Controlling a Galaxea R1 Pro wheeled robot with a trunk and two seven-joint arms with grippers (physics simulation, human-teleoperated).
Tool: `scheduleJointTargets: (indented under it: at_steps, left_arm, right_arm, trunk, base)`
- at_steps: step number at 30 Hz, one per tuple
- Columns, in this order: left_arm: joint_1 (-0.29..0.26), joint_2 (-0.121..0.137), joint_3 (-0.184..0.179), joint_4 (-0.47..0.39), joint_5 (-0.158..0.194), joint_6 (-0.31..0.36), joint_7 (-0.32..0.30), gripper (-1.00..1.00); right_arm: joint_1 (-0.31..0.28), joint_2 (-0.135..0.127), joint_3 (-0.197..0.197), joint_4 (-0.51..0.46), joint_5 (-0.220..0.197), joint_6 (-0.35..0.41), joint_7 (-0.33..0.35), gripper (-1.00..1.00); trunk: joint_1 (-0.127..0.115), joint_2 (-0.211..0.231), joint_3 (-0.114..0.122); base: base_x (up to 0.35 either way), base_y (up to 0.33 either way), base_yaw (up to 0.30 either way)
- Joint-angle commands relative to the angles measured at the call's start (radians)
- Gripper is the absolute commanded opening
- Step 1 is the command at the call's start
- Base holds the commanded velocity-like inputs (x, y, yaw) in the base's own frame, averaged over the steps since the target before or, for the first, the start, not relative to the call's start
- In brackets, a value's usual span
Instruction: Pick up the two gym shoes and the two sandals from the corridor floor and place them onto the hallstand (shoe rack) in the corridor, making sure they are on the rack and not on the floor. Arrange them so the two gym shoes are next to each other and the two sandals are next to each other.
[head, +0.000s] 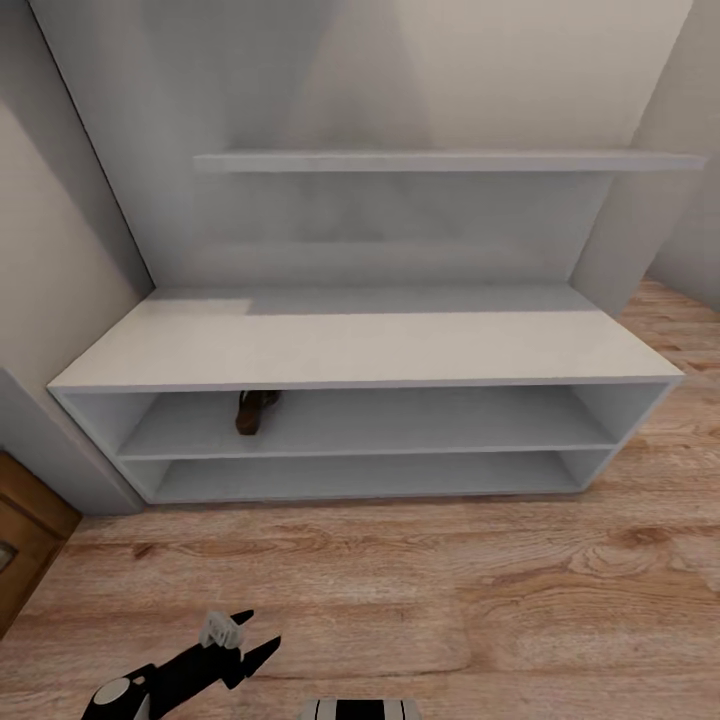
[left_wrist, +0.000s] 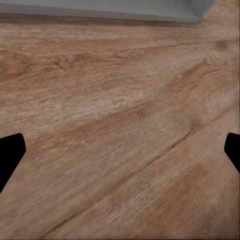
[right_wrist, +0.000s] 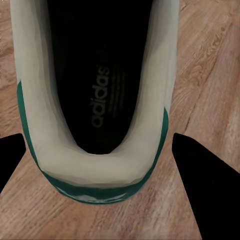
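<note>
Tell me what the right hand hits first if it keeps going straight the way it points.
Most likely the gym shoe: the right hand looks into its opening, heel collar between the spread fingers. The corridor floor lies around it. Exact depth is unclear.

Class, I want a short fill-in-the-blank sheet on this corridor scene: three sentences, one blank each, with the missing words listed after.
1. One dark brown sandal lies on the ______ open shelf of the hallstand.
2. The left gripper hangs over the bare corridor floor with its fingers ______.
3. In the right wrist view, the right gripper has its fingers on either side of a gym shoe's ______ end.

Missing words: upper; open; heel
</note>
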Motion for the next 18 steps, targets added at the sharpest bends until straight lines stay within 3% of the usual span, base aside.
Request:
scheduleJointTargets:
  at_steps: [1,8,13,18]
  left_arm:
    - [0.0,0.001,0.007,0.0,-0.01,-0.007,-0.01,1.0]
    - [0.001,0.006,0.009,0.0,-0.01,-0.005,-0.011,1.0]
    - [0.001,0.004,0.008,0.0,-0.009,-0.006,-0.011,1.0]
    - [0.001,0.004,0.008,0.0,-0.009,-0.006,-0.01,1.0]
  right_arm:
    - [-0.001,0.002,-0.005,0.0,0.003,-0.003,0.009,-1.0]
    - [-0.001,0.037,-0.004,-0.031,0.001,-0.004,0.008,-1.0]
    - [-0.001,0.083,-0.005,-0.078,0.003,-0.004,0.007,-1.0]
    - [-0.001,0.084,-0.005,-0.079,0.003,-0.004,0.007,-1.0]
  trunk:
    - [0.0,0.0,-0.001]
    - [0.0,0.0,-0.001]
    - [0.0,0.0,-0.001]
    - [0.0,0.0,-0.001]
  base:
    - [0.0,0.0,0.0]
    - [0.0,0.0,0.0]
    - [-0.027,-0.138,0.0]
    - [-0.191,-0.234,0.0]
